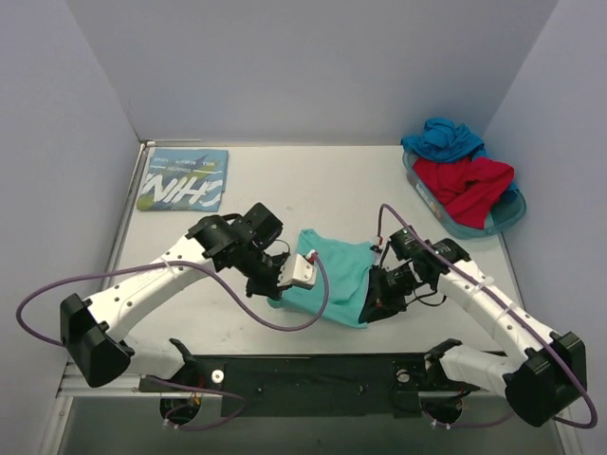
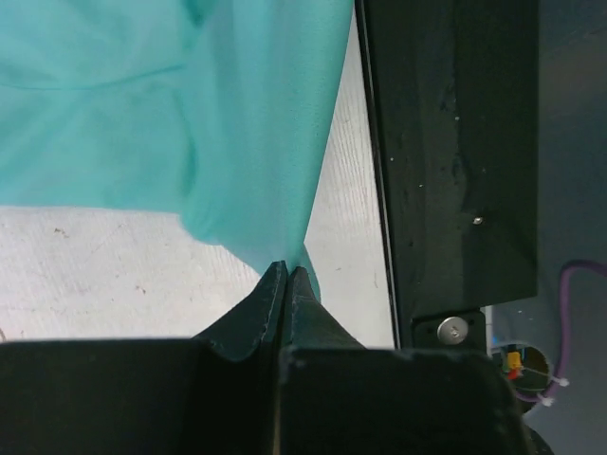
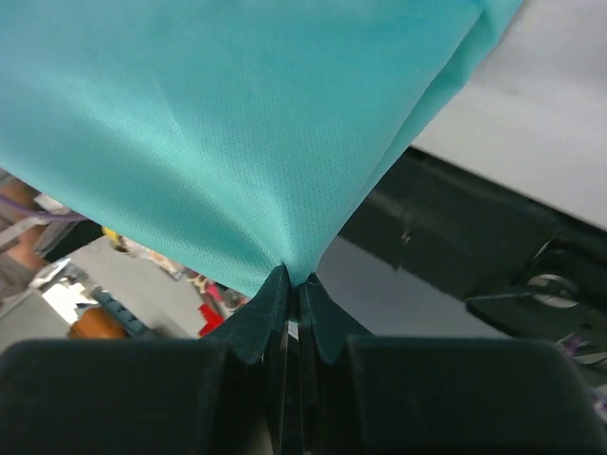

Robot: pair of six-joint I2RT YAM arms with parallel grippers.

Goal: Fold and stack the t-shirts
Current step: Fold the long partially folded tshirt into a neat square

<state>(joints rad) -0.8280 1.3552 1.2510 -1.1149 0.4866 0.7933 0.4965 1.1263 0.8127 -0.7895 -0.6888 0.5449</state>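
The mint-green t-shirt (image 1: 340,273) hangs between both arms near the table's front edge, partly lifted. My left gripper (image 1: 277,296) is shut on its near-left corner; in the left wrist view the cloth (image 2: 171,104) runs up from the pinched tips of that gripper (image 2: 286,270). My right gripper (image 1: 372,305) is shut on the near-right corner, and the fabric (image 3: 218,123) spreads out from the closed tips of the right gripper (image 3: 294,277). A folded blue-teal t-shirt with white lettering (image 1: 185,178) lies at the back left. Red (image 1: 467,185) and bright blue (image 1: 444,138) t-shirts are heaped in the tray.
A translucent blue plastic tray (image 1: 509,216) sits at the back right by the wall. The black mounting rail (image 1: 313,374) runs along the near edge, just below the held shirt. Purple cables loop from both arms. Walls close in the left, back and right sides.
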